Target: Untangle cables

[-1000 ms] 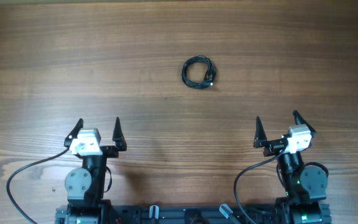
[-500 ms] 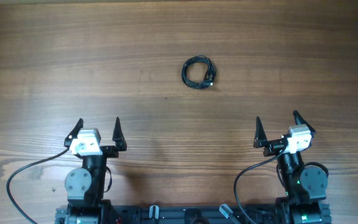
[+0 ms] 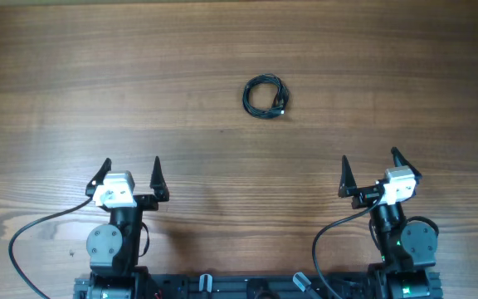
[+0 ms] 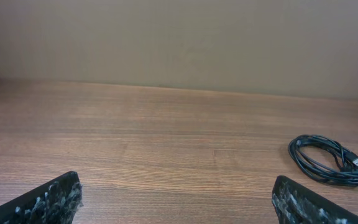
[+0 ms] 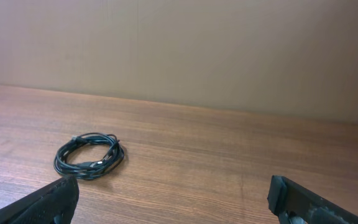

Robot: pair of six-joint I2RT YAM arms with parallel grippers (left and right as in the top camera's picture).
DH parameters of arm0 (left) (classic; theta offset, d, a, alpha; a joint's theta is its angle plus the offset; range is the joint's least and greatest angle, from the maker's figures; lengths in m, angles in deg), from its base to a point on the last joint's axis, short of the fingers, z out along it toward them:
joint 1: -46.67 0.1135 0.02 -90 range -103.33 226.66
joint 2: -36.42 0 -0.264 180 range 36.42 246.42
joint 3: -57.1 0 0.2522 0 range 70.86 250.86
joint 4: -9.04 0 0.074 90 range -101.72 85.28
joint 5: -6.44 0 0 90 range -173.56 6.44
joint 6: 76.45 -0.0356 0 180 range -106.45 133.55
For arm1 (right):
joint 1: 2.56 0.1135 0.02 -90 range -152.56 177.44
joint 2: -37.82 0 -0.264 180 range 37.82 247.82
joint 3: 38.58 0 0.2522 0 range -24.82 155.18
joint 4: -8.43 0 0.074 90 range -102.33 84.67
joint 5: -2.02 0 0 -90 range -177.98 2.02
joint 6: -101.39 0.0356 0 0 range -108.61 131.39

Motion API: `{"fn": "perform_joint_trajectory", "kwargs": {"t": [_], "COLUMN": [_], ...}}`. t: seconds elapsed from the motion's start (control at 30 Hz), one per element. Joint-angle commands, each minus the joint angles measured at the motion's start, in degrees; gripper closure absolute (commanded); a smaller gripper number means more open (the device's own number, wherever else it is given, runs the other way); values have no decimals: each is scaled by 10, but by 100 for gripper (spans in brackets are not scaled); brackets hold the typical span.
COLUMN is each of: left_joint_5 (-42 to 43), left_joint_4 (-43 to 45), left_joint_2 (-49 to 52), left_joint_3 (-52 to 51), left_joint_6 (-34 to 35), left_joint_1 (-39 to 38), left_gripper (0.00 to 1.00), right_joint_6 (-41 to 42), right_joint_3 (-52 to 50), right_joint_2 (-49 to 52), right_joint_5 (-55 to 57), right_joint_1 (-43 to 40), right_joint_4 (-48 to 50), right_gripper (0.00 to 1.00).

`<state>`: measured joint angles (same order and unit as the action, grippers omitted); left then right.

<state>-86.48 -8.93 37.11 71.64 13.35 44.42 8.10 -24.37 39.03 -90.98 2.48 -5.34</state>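
Observation:
The cables (image 3: 265, 96) lie as one small black coiled bundle on the wooden table (image 3: 98, 75), past the middle toward the far side. The left wrist view has the cables (image 4: 328, 160) at its right, the right wrist view has the cables (image 5: 89, 156) at its left. My left gripper (image 3: 129, 173) rests open near the front edge at the left, far from the bundle. My right gripper (image 3: 370, 168) rests open near the front edge at the right, also well short of it. Nothing sits between either pair of fingers.
A plain beige wall (image 4: 179, 43) rises behind the table's far edge. The arm bases and their thicker black cords (image 3: 40, 228) occupy the front edge.

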Motion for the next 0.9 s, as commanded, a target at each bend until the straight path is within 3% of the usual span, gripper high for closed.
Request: {"fn": "perform_joint_trajectory", "kwargs": {"t": [0.0, 0.87], "left_joint_5": [5, 5], "left_joint_4": [2, 2], "left_joint_2": [-3, -3], "left_joint_3": [-4, -4], "left_joint_6": [-9, -9], "left_joint_1": [1, 1], "left_gripper": [0, 0], "right_joint_6": [4, 4], "right_joint_3": [-2, -2], "right_joint_2": [-9, -9], "right_joint_5": [-7, -7], "right_joint_1": [-2, -2], "right_joint_4": [1, 1], "right_gripper": [0, 0]}}
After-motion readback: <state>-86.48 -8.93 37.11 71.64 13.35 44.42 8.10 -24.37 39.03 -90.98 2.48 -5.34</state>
